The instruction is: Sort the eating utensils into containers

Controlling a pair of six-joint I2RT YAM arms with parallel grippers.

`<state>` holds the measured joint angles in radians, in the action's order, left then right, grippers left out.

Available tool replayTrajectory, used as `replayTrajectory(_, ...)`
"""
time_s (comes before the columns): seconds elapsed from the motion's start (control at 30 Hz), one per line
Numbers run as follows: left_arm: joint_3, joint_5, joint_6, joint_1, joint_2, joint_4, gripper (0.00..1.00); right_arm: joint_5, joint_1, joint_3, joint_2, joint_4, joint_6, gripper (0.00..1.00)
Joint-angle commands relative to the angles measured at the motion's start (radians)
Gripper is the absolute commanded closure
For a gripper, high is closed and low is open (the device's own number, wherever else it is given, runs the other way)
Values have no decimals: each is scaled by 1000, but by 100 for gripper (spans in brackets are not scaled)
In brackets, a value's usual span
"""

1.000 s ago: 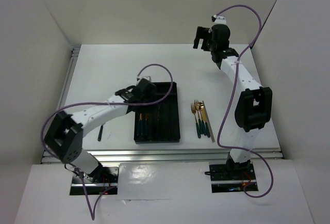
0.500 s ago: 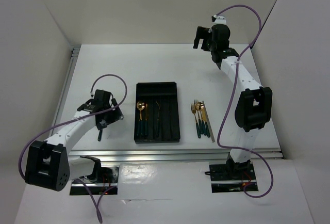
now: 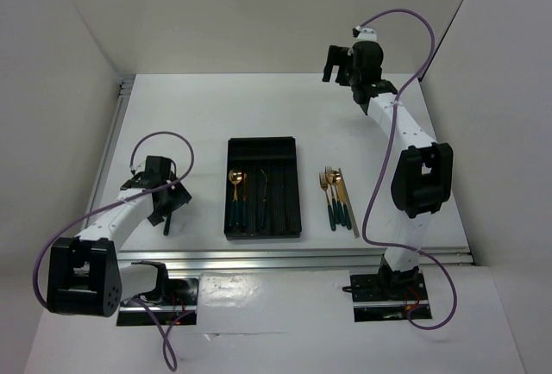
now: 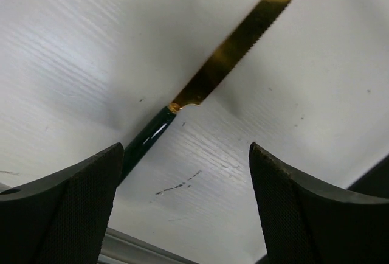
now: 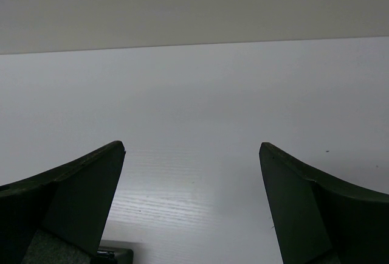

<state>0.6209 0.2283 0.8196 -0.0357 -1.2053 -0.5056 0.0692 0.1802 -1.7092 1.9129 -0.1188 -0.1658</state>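
Pulled away from over the shallow black rectangular plastic tray with long narrow compartments [image 3: 285, 176], the spot occupied by the left arm a second ago. Swung out to the left of the top view instead. Left jaws spread wide and holding nothing, poised just above a slim knife with a gold serrated blade and dark green handle [image 4: 231, 51]. Knife lying flat on the white counter [image 3: 207, 107], well apart from the tray's left wall. In the left wrist view, straddled by the jaws: blade running to the upper right, handle slanting down close by the jaw at the lower left, no contact visible.

Uncovered by that move, in the tray's leftmost compartments: a gold-bowled spoon with a green handle [image 3: 233, 193] and a couple of slimmer gold-and-green pieces beside it. Reads as one delivery finished and the next pick begun.

No change at the upper right of the top view. Right arm raised as before, right jaws spread with nothing between them, only bare counter below.

Not yet sorted: the knife on the left, a cluster of gold forks with green handles [image 3: 335, 195], and a thin silver piece [image 3: 353, 215] alongside, all just right of the tray. Probably next: a straight descent and a pinch across the handle.
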Motion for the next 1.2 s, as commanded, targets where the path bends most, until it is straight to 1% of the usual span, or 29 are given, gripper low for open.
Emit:
replayTrajectory(0.0, -26, 43, 53, 16, -2, 7, 12, 12, -2, -44, 3, 11, 6, 0)
replayTrajectory(0.07, -38, 43, 53, 16, -2, 16, 12, 12, -2, -44, 3, 11, 6, 0)
replayTrajectory(0.17, -47, 43, 44, 25, -2, 26, 20, 12, -2, -44, 3, 11, 6, 0)
replayTrajectory(0.2, -56, 34, 44, 25, -2, 35, 26, 12, -2, -44, 3, 11, 6, 0)
replayTrajectory(0.27, -66, 19, 35, 25, -2, 47, 30, 12, -2, -44, 3, 11, 6, 0)
replayTrajectory(0.3, -75, -4, 35, 25, -13, 62, 36, 12, -2, -44, 3, 11, 6, 0)
replayTrajectory(0.33, -75, -4, 35, 25, -13, 62, 37, 12, -2, -44, 3, 11, 6, 0)
replayTrajectory(0.4, -75, -49, 24, 25, -23, 84, 42, 12, -2, -44, 3, 11, 6, 0)
replayTrajectory(0.43, -84, -75, 24, 25, -37, 102, 49, 3, -2, -44, 3, 11, 6, 0)
replayTrajectory(0.5, -84, -86, 13, 25, -62, 116, 57, 3, -2, -44, 3, 11, 6, 0)
replayTrajectory(0.53, -84, -99, 13, 25, -71, 125, 66, 3, -2, -44, 3, 11, 6, 0)
replayTrajectory(0.67, -84, -142, -13, 25, -118, 134, 84, 14, -2, -44, 3, 11, 6, 0)
replayTrajectory(0.7, -84, -156, -13, 25, -119, 145, 97, 14, -2, -44, 3, 11, 6, 0)
replayTrajectory(0.73, -84, -156, -22, 14, -134, 154, 100, 14, -2, -44, 3, 11, 6, 0)
replayTrajectory(0.8, -84, -156, -22, 14, -146, 154, 100, 14, -2, -44, 3, 11, 6, 0)
replayTrajectory(0.9, -64, -147, -22, -21, -134, 142, 100, 14, -2, -44, 3, 11, 6, 0)
replayTrajectory(1.03, 5, -89, -22, -91, -47, 55, 100, 14, -2, -44, 3, 11, 6, 0)
replayTrajectory(1.07, 43, -80, -22, -107, -25, 8, 100, 14, -2, -44, 3, 11, 6, 0)
replayTrajectory(1.17, 121, -69, -13, -165, 45, -51, 100, 4, -2, -53, 3, 2, 6, 0)
